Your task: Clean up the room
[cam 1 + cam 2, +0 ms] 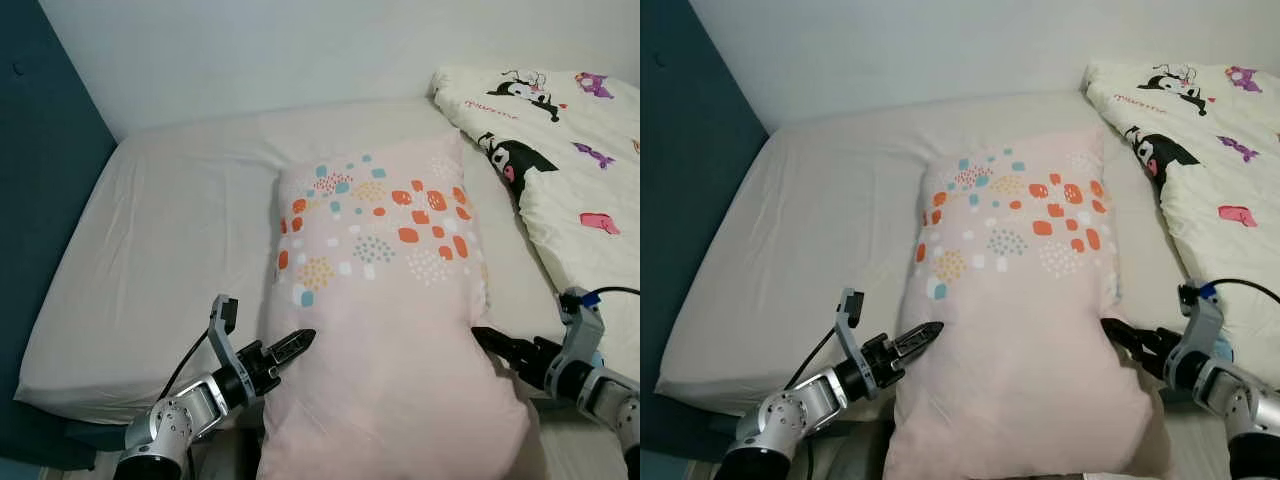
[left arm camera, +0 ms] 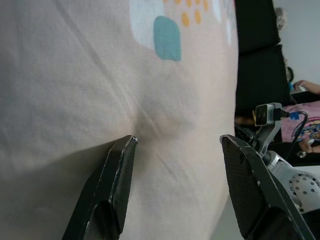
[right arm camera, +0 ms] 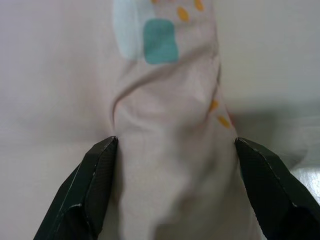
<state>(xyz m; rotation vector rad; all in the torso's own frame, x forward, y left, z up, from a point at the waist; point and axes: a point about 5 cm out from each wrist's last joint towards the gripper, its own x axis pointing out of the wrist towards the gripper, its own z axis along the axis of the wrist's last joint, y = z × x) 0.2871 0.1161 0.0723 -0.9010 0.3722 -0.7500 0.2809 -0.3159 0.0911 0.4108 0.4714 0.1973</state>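
A large pink pillow (image 1: 385, 330) with a dotted orange, teal and yellow print lies lengthwise on the bed (image 1: 170, 250), its far end toward the wall and its near end hanging over the bed's near edge, between the two arms. To the right, a cartoon-print duvet (image 1: 560, 150) is heaped along the bed's right side, just beside the pillow. The left claw (image 1: 290, 348) presses against the pillow's left side near the near end; in the left wrist view its two fingers (image 2: 112, 185) stand apart with the fabric dented between them, not pinched. The right claw (image 1: 495, 345) meets the pillow's right side at about the same level, and the right wrist view shows its fingers (image 3: 97, 175) spread wide around a bunched fold of the cover, again not clamped. The step in hand looks like a two-sided grip on the pillow so it can be lifted and set straight at the head of the bed. To do it well, both claws should push a little deeper into the soft sides before closing, so each takes filling and not merely loose cover, which would slip or stretch. Closing both together and lifting evenly should keep the pillow from sagging or twisting, and it should stay clear of the duvet edge.
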